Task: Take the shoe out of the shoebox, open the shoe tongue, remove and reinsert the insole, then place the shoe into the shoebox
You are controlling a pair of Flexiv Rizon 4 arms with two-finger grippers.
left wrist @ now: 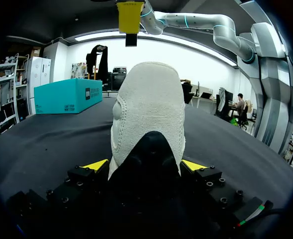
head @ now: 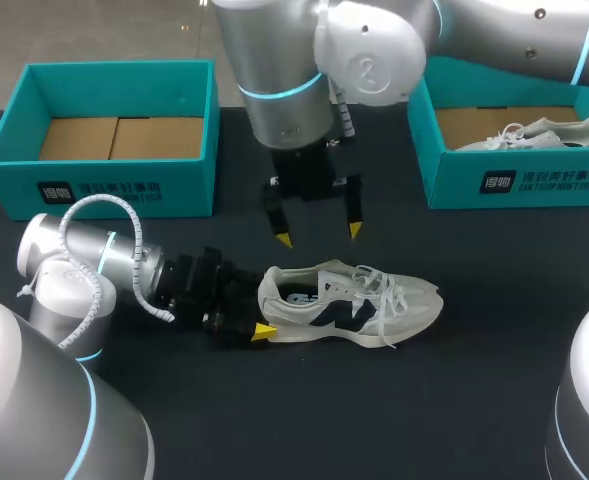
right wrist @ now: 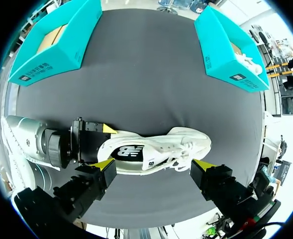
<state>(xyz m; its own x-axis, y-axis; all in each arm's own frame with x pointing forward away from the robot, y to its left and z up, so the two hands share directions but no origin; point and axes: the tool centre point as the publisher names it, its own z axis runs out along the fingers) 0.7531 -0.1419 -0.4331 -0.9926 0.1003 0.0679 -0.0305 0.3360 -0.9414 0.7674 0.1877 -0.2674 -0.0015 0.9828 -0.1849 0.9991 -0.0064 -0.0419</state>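
- Head view: the shoe (head: 352, 300) is laid on the table, its long axis across the view and its heel toward the left gripper (head: 261, 308), which is clamped on that heel. The right gripper (head: 319, 237) is held above the collar with its fingers spread, so it is judged the nearer one to the tongue.
- Left wrist view: the heel is pinched from both sides, and the toe is pointed straight ahead.
- Right wrist view: the shoe is seen below the spread fingertips (right wrist: 105, 165), with its length lined up along their gap.

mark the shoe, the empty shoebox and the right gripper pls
shoe (head: 346, 310), head view, side panel at midfoot.
empty shoebox (head: 99, 172), head view, front wall.
right gripper (head: 320, 236), head view, midway between its yellow tips.
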